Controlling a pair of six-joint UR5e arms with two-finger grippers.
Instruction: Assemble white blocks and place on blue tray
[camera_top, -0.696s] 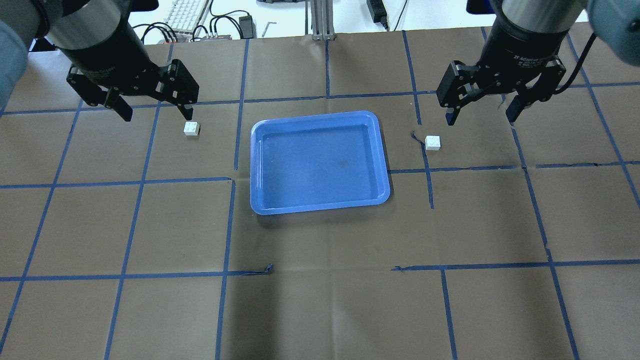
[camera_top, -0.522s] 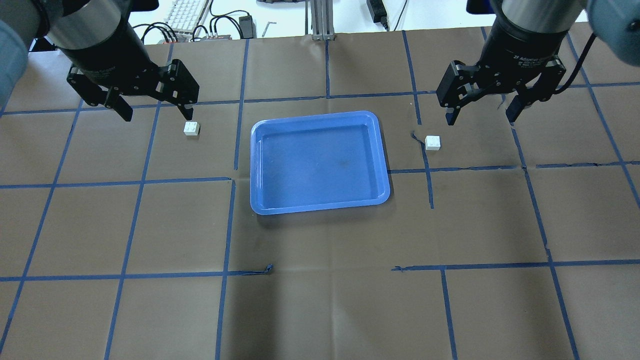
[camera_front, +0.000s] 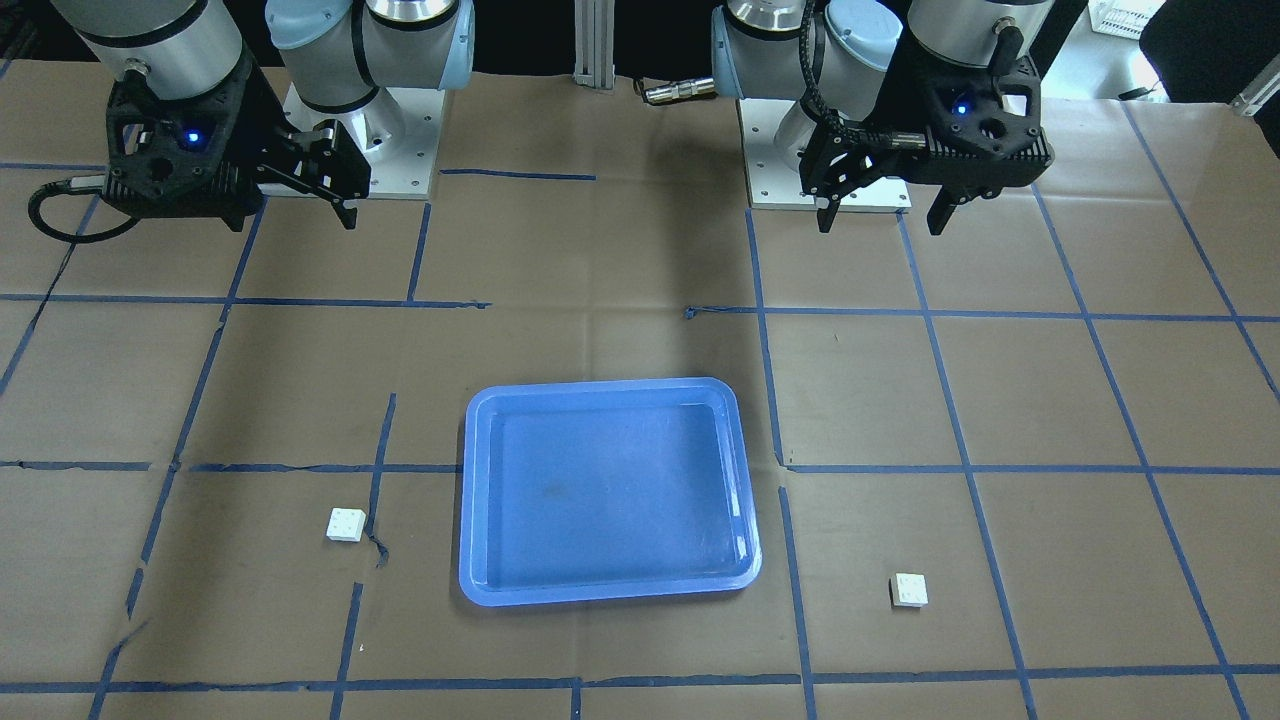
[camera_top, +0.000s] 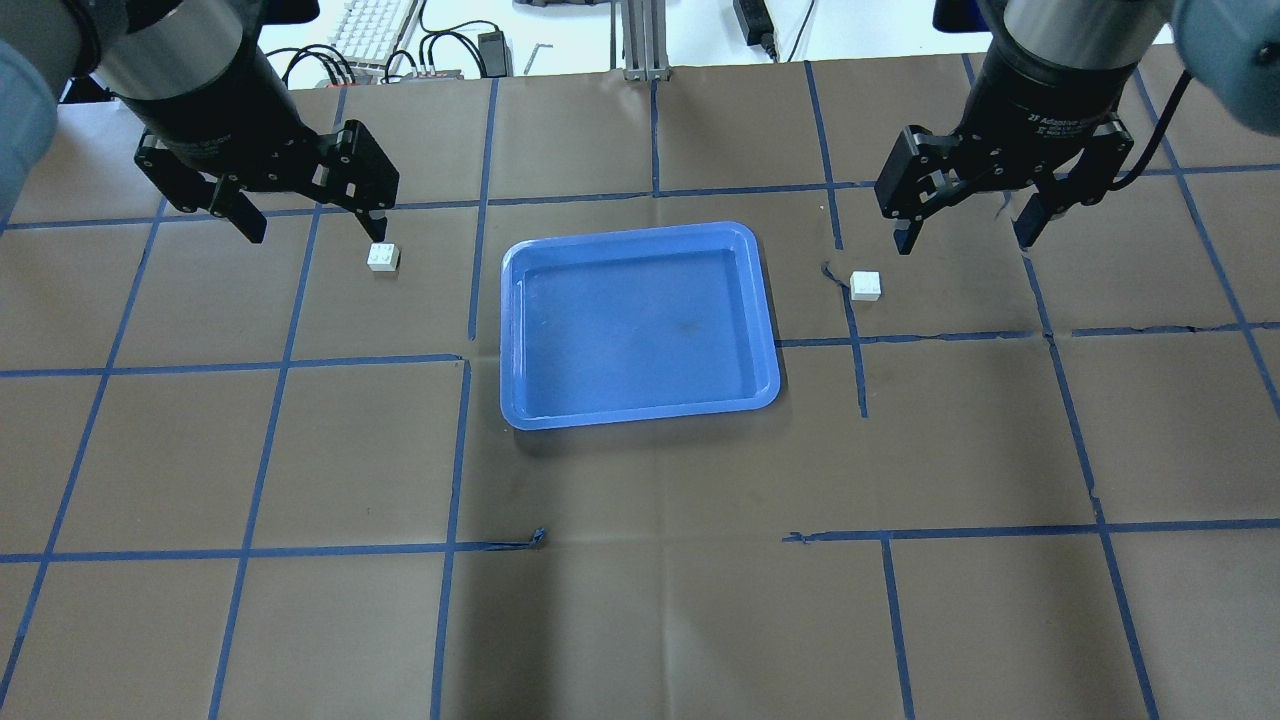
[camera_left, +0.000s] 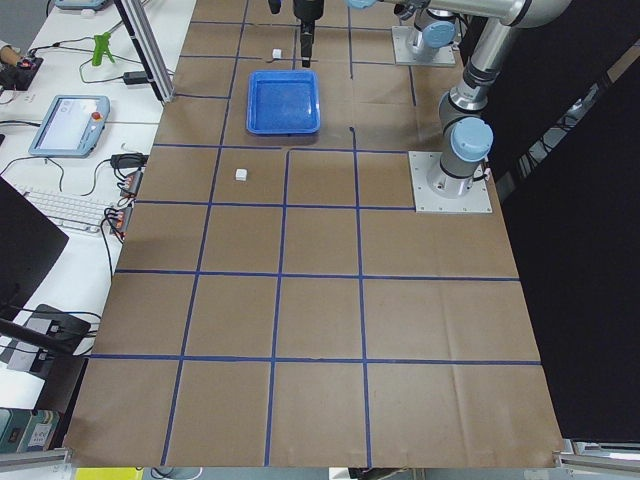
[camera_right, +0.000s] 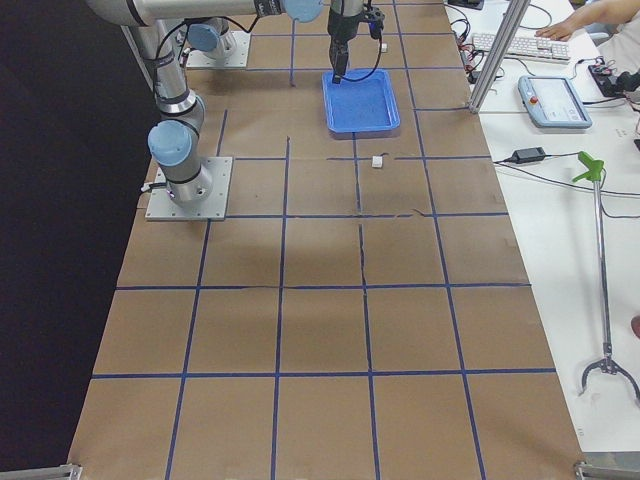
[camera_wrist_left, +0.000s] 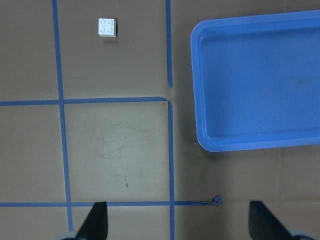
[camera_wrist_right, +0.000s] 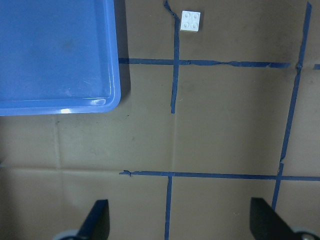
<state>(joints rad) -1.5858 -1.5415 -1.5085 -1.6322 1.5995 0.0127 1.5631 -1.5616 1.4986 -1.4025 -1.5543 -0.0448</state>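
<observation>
1. The left gripper (camera_top: 316, 232) hangs above the table (camera_top: 640, 620) on the side of the robot's edge. Its jaws are spread wide and hold nothing.
2. The left white block (camera_top: 383, 257) sits studs up on the brown paper between the table's left end and the tray. It is clear of the blue tape lines and apart from the gripper.
3. The blue tray (camera_top: 640, 413) lies flat midway along the table, closer to the operators' edge than to the robot's. One block lies outside it on each side.
4. The right white block (camera_top: 866, 286) sits studs up, near the tray's right rim and just beside a torn strip of tape.
5. The right gripper (camera_top: 964, 242) hovers on the robot's side of that block. Its jaws are wide apart and grasp nothing.
6. An aluminium post (camera_top: 640, 40) stands at the operators' edge, opposite the tray. Beyond that edge are a keyboard (camera_top: 370, 25), a teach pendant (camera_left: 68, 125) and a green grabber stick (camera_right: 598, 250).
7. Taped brown paper runs on past each block for several squares to both ends of the table. A broad band of it also lies between the tray and the robot's edge.
</observation>
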